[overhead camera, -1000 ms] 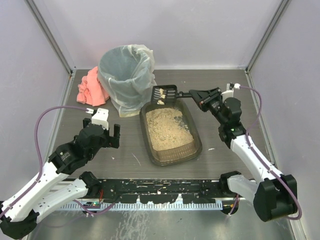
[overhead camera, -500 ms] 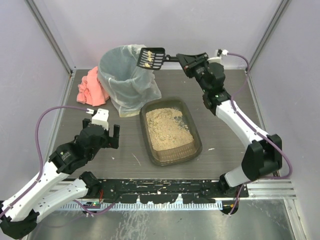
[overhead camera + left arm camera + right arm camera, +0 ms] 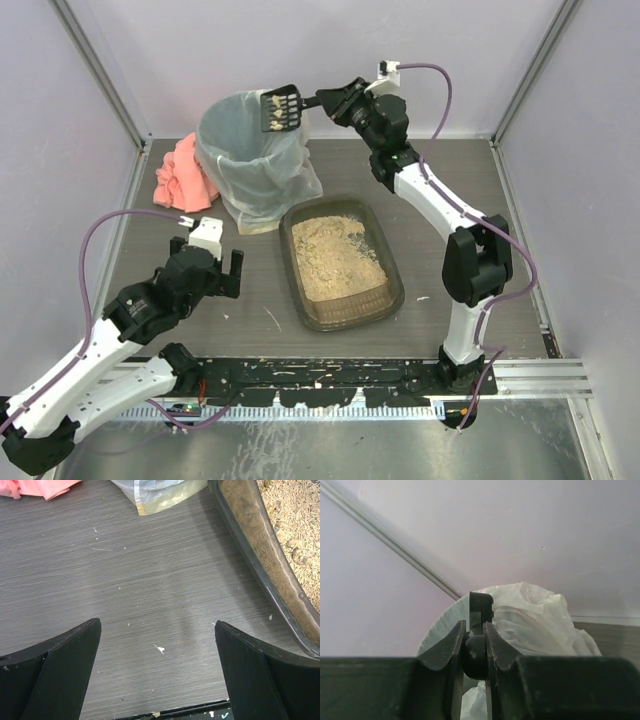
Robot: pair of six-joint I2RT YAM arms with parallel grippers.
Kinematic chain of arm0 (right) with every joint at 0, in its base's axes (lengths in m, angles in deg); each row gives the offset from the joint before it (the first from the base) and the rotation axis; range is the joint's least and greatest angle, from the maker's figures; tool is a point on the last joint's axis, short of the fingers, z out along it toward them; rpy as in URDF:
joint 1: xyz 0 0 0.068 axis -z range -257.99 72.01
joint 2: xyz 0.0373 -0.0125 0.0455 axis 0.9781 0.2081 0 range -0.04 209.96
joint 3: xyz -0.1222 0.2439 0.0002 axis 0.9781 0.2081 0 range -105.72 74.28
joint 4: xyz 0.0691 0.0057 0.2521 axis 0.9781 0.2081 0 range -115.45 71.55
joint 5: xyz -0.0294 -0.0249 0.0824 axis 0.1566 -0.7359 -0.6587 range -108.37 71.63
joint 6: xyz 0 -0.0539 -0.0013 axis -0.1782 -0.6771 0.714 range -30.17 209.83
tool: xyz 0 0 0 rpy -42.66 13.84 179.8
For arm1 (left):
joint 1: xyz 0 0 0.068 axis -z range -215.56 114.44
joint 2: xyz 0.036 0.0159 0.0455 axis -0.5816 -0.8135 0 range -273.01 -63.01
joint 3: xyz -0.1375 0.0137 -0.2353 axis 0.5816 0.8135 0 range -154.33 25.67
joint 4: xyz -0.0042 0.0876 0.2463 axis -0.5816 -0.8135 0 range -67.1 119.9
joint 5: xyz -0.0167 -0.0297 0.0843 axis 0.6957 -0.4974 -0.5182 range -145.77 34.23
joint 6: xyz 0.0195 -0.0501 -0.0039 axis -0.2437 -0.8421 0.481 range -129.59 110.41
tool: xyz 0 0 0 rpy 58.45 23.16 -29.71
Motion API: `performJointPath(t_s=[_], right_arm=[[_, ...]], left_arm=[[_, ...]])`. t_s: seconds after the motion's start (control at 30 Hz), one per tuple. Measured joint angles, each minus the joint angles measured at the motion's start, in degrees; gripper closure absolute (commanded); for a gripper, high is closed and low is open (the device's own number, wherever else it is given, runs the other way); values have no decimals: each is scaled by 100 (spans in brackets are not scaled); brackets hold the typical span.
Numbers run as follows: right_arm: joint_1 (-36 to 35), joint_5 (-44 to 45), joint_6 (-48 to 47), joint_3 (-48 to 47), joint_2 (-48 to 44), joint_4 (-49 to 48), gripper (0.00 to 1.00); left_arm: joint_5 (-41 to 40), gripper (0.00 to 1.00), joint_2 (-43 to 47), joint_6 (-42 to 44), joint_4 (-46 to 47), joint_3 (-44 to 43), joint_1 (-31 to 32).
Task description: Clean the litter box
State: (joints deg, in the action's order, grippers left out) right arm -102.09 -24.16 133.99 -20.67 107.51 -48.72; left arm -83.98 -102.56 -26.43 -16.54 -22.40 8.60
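Now: black scoop [image 3: 281,108] above the lined bin [image 3: 250,160].
Right pincer [image 3: 325,99] is clamped on the scoop's handle, pale clumps lying in its slotted head. Left pincer [image 3: 204,260] hangs spread wide over the table [image 3: 494,192], left of the litter box [image 3: 345,317], which sits mid-table just beside the bin.

Even, diffuse light from above; shadows on the worktop [image 3: 250,300] faint and soft-edged. Overhead view sharp, with a dull sheen on the metal strip [image 3: 300,450] at the bottom. Left wrist view: worktop grain crisp; left end effector [image 3: 156,625] flat black, no detail. Right wrist view: right end effector [image 3: 474,630] close and blurred; white bin liner [image 3: 530,610] bright, nearly washed out.
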Motion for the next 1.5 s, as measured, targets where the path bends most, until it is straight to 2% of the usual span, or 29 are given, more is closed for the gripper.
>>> performJointPath(t_s=[0.17, 0.47, 0.73, 0.93, 1.17, 1.27, 1.5], right_arm=[[-173, -363, -1322, -356, 203, -9, 99], [-931, -575, -4030, -927, 223, 339, 99], [-1403, -435, -5370, -1158, 219, 579, 99], [-1506, 9, -5613, -1165, 142, 704, 99], [-1506, 667, -5082, -929, -579, 872, 99], [-1499, 922, -4795, -398, -1331, 739, 99], [-1502, 1746, -4317, 1703, -3707, 531, 99]], left_arm=[[52, 2, -61, 2, -15, 0, 0], [103, 2, -109, 2, -15, 0, -2], [118, 2, -109, 2, -15, 0, -2], [151, 2, -111, 2, -15, 0, -2], [151, 2, -197, 2, -15, 0, -2], [157, 2, -245, 2, -15, 0, -2], [258, 2, -249, 4, -11, 0, -2]])
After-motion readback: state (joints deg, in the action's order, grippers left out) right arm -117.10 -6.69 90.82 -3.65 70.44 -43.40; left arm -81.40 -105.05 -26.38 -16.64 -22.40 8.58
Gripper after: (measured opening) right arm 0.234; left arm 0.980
